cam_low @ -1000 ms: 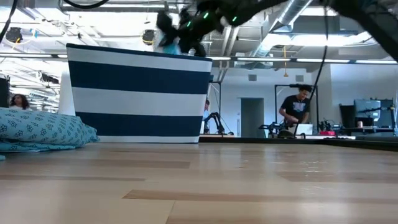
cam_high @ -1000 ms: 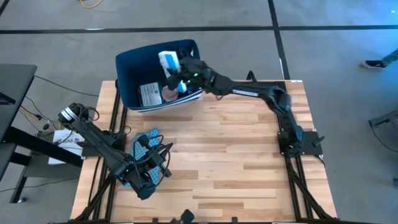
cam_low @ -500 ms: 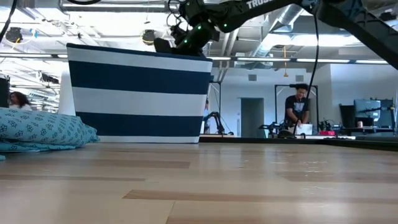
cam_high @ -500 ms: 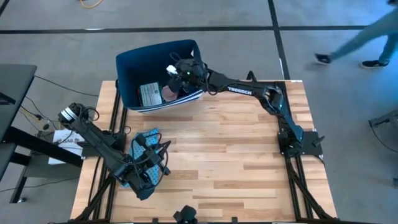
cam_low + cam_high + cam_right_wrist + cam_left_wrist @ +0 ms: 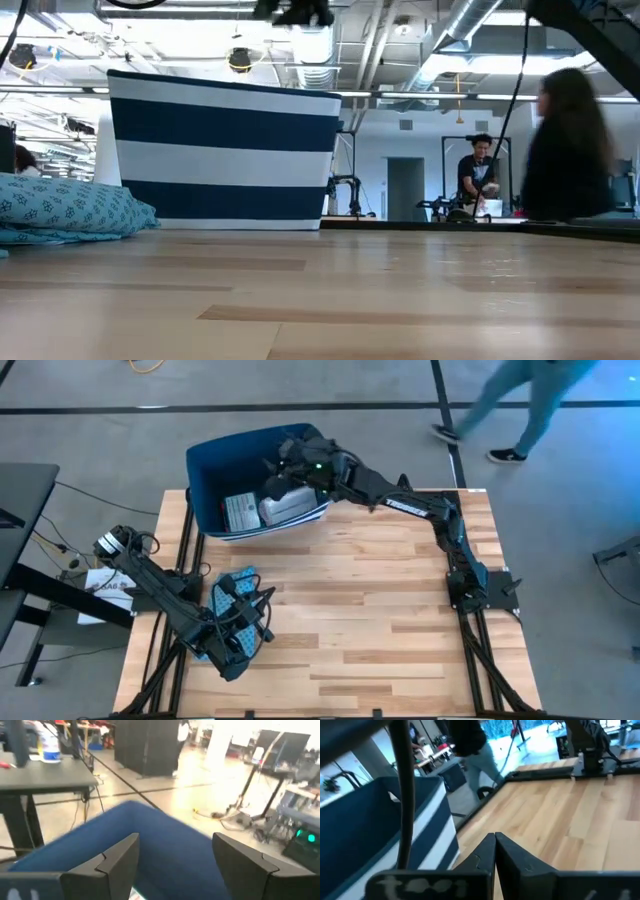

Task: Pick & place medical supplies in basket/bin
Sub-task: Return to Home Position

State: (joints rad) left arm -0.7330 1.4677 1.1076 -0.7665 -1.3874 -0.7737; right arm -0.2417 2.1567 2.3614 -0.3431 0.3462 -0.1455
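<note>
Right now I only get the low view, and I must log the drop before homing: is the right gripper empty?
Observer: Yes. The right wrist view shows the right gripper open, nothing between its fingers.
Operator: What lies in the blue bin?
Observer: Seen from above, a green-white flat box with a white box beside it.
Operator: And the left arm?
Observer: The left gripper is shut, over the patterned pouch.

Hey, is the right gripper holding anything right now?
No, the right gripper is open, with nothing between its fingers and only the blue bin showing beyond them.
</note>
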